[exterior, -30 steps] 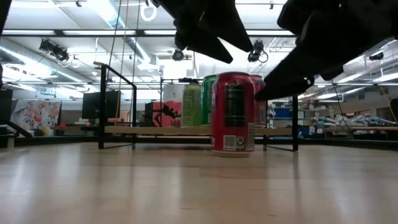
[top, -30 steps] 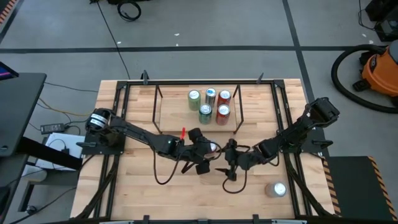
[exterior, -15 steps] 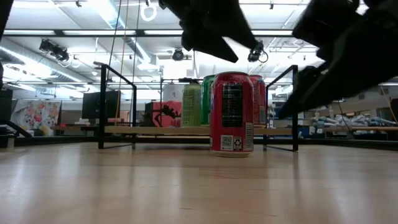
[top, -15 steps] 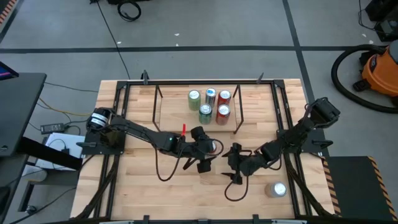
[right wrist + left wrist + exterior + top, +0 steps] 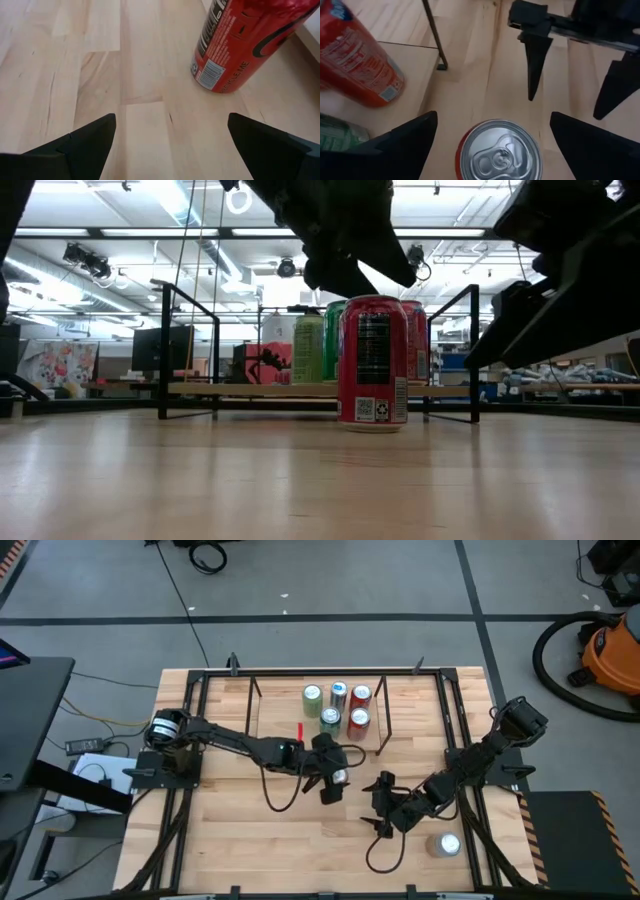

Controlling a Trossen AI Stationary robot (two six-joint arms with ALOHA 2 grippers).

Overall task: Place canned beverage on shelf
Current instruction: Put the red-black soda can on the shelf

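Left gripper [image 5: 490,135] spread above red can [image 5: 500,155].

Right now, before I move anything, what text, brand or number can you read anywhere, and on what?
Red can on the table: white small print and a barcode, "RECYCLE ME" readable; no brand legible.
Red shelf can on the shelf: white small print, too blurred to read.
Other shelf cans: nothing legible.
No readable text elsewhere.

An orange vacuum [image 5: 606,652] stands on the grey floor [image 5: 350,580], well apart from either pincer; a black cable [image 5: 185,600] trails toward the desk [image 5: 230,850].
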